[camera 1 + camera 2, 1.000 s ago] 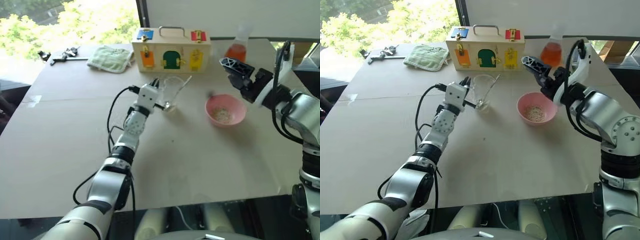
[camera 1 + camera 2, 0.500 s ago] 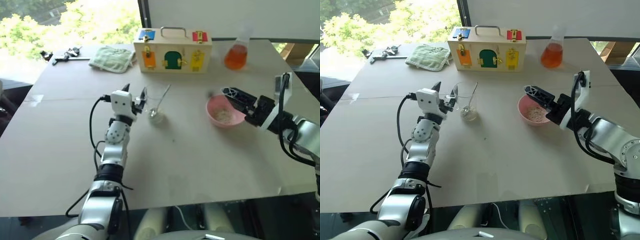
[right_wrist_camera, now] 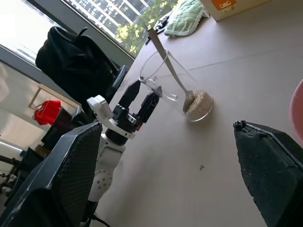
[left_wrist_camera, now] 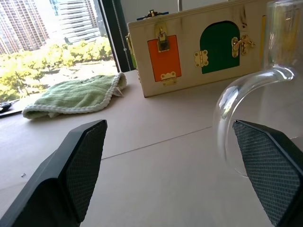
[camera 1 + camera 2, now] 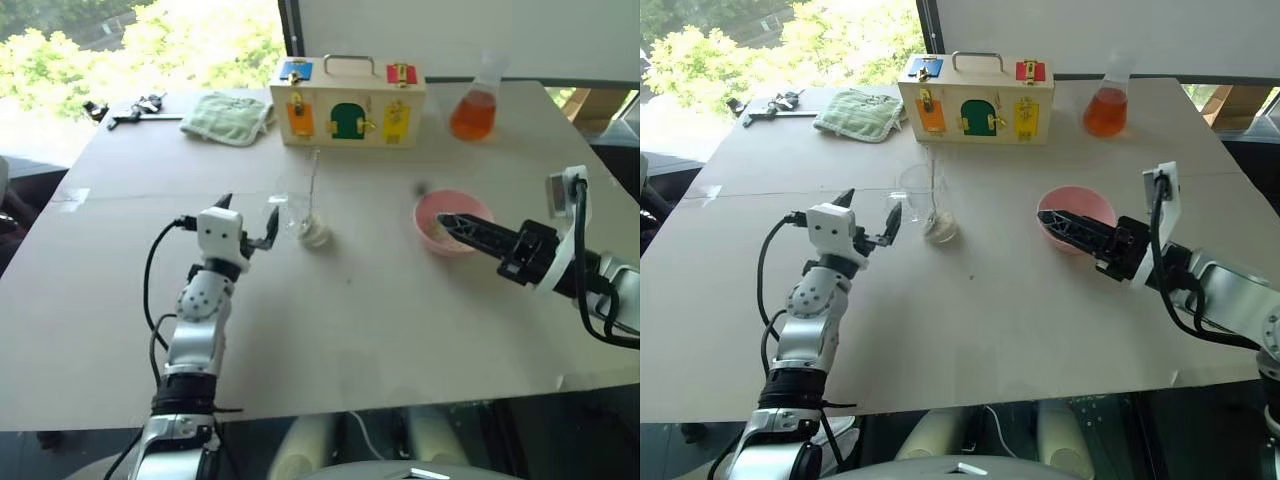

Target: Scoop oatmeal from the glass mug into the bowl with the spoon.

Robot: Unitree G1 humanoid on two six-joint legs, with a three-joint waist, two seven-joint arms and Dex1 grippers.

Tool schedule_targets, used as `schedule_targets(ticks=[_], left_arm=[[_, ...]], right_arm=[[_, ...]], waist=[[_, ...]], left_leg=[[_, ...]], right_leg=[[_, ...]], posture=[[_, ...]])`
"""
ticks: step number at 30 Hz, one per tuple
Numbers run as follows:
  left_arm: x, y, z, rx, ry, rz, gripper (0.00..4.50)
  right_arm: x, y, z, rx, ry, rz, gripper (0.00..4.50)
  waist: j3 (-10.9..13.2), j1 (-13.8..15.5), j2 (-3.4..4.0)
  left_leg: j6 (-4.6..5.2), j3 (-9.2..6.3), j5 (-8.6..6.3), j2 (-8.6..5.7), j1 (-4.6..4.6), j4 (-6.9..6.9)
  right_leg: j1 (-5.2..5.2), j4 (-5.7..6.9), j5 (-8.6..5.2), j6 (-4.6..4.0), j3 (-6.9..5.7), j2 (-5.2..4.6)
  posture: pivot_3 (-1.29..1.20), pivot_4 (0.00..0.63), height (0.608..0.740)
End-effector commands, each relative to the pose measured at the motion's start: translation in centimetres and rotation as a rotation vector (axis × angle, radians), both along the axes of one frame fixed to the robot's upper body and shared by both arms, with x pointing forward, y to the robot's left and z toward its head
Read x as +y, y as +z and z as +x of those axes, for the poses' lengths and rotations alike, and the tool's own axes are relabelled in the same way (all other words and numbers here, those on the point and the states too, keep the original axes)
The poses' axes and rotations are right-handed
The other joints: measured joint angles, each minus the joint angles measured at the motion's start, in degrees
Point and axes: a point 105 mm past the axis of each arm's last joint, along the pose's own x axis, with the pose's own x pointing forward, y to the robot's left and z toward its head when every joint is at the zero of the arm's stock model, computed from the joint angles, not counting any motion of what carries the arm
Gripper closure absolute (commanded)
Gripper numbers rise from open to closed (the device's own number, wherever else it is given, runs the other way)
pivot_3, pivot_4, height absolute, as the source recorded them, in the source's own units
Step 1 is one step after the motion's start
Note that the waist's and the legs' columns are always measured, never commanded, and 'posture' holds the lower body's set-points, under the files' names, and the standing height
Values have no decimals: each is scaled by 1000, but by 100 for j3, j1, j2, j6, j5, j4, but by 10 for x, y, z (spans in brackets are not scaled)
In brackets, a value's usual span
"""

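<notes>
The glass mug [image 5: 297,212] stands mid-table with the spoon [image 5: 311,185] leaning inside it, handle up. Oatmeal [image 5: 316,236] lies at the mug's bottom. Just left of the mug's handle [image 4: 236,120], my left gripper [image 5: 248,206] is open and apart from the glass, holding nothing. To the right sits the pink bowl [image 5: 452,206] with a little oatmeal inside. My right gripper [image 5: 1050,220] points left across the bowl's near rim, open and empty. The right wrist view shows the mug [image 3: 173,87], spoon [image 3: 169,64] and left gripper [image 3: 140,101] between its wide-spread fingers [image 3: 75,161].
A wooden box with coloured doors [image 5: 346,100] stands at the back, with a green cloth [image 5: 228,115] to its left and a flask of orange liquid [image 5: 472,113] to its right. Small black tools [image 5: 125,108] lie far left. The table's front edge [image 5: 330,410] is close.
My left gripper has opened, let go of the mug's handle and drawn back to the left. My right gripper has sunk and pulled back to the bowl's near side.
</notes>
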Motion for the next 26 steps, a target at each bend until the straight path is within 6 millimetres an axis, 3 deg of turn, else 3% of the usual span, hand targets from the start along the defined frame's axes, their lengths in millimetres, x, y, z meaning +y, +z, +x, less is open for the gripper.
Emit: schedule_targets(ticks=[1,4,7,11,15,18,26], left_arm=[[4,16,-14,-35,8,-8,19],[6,12,-26,3,13,-18,19],[-4,-3,-58,100,-61,-3,19],[-15,-27,-93,221,-123,25,19],[-22,-58,-118,341,-153,60,19],[-27,-66,-127,374,-180,35,19],[-28,-70,-132,369,-194,22,19]], right_arm=[[-2,-3,-7,-50,17,-53,0],[-4,-19,-11,-103,8,-154,0],[-12,-61,-22,-135,9,-324,0],[-18,-90,-34,-235,5,-379,0],[-16,-114,-38,-386,22,-497,0],[-16,-129,-36,-427,31,-533,0],[-20,-143,-27,-435,25,-528,0]], waist=[[0,2,0],[0,9,0],[-6,7,-2],[-7,35,-3],[6,76,14],[9,103,16],[8,143,19]], left_leg=[[0,0,0,0,0,0],[0,0,0,0,1,0],[4,-1,-4,2,3,-7],[8,3,-7,2,7,-8],[36,5,-29,13,142,-44],[13,6,-43,28,210,-77],[35,-2,-30,28,191,-97]], right_leg=[[0,-1,0,0,-1,0],[2,0,0,0,-1,0],[4,-10,-1,0,-1,1],[8,-14,-1,1,2,0],[145,-57,-5,3,-1,1],[223,-117,-18,11,-12,2],[201,-138,-3,0,-27,1]], posture=[[0,150,740],[0,150,740],[0,150,740],[0,150,740],[0,150,740],[0,150,740],[0,150,740]])
